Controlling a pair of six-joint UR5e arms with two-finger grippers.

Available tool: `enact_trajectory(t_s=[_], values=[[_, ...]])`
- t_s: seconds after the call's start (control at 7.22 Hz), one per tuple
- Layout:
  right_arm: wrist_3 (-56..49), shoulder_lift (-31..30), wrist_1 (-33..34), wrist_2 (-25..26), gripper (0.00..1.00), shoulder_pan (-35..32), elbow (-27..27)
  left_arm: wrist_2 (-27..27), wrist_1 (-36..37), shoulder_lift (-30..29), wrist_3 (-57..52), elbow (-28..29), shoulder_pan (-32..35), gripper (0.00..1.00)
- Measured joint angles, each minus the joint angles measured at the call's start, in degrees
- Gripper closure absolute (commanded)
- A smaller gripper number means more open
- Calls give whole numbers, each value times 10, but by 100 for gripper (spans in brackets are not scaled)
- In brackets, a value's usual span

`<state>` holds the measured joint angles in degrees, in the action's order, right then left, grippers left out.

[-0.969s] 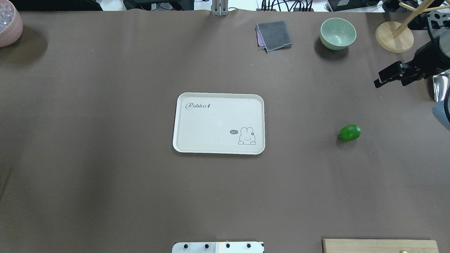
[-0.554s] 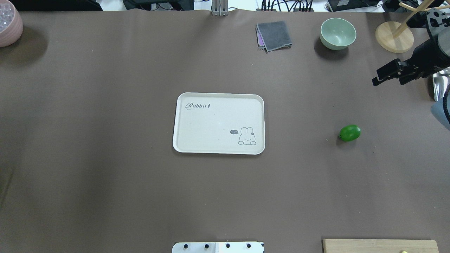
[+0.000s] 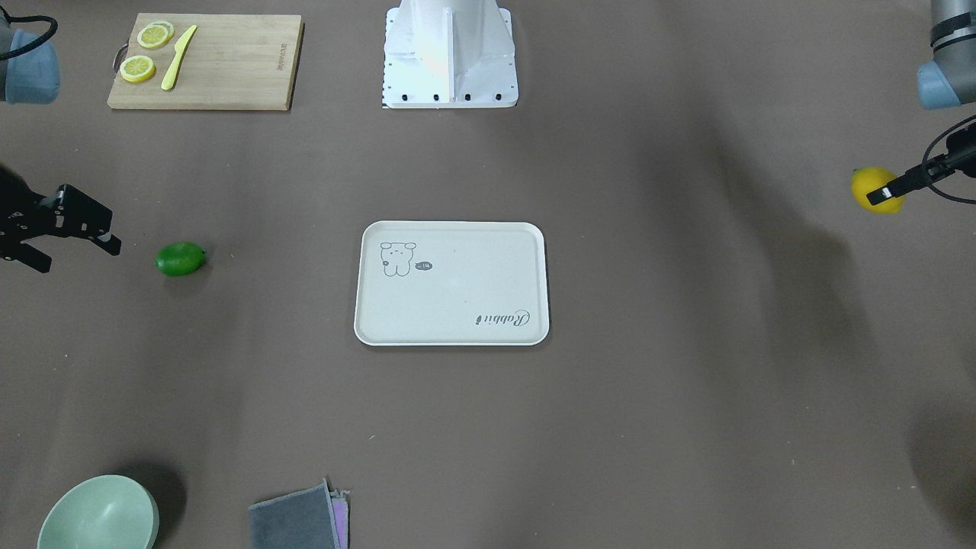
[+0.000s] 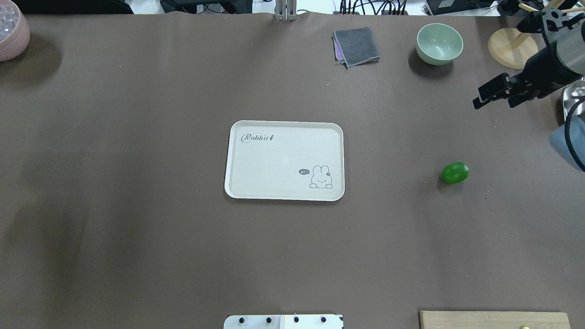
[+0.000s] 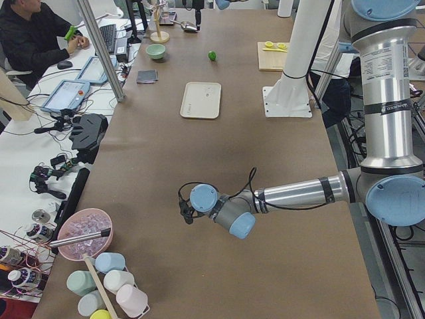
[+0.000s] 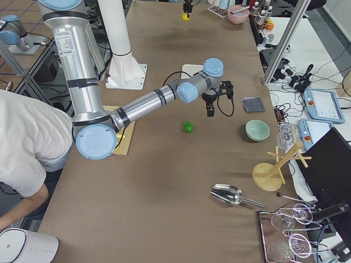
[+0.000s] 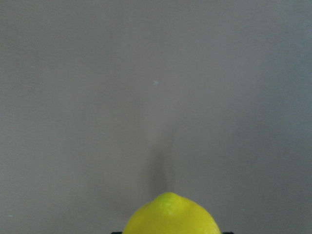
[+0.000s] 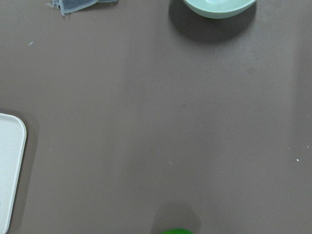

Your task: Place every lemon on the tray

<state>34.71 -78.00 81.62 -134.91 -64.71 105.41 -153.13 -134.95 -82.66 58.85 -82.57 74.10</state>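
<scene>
The cream-white tray (image 4: 274, 160) lies at the table's middle, with nothing on it; it also shows in the front view (image 3: 450, 305). The green lemon (image 4: 454, 172) lies on the table to the tray's right, and also shows in the front view (image 3: 181, 258) and at the bottom edge of the right wrist view (image 8: 175, 231). My right gripper (image 4: 493, 103) is open and empty, above the table beyond the green lemon. My left gripper (image 3: 878, 192) is shut on the yellow lemon (image 3: 865, 187) at the table's far left, off the overhead view. That lemon fills the bottom of the left wrist view (image 7: 170, 217).
A wooden cutting board (image 3: 229, 65) with lemon slices and a yellow knife lies near the robot's base. A green bowl (image 4: 439, 43), a grey cloth (image 4: 356, 45) and a wooden stand (image 4: 512, 48) stand at the far right. A pink bowl (image 4: 11, 32) is far left.
My right gripper has moved a little to the left and away from the robot, still open. The green lemon and the tray have not moved.
</scene>
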Motion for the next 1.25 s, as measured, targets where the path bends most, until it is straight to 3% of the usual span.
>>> enact_trajectory(t_s=[0.55,1.25], values=[[88,2,-1,96,0,77,-10,4,25,-107,78,-3,1,100],[382,-42,-7,133,0,103,-5,39,50,-200,110,-18,-18,100]])
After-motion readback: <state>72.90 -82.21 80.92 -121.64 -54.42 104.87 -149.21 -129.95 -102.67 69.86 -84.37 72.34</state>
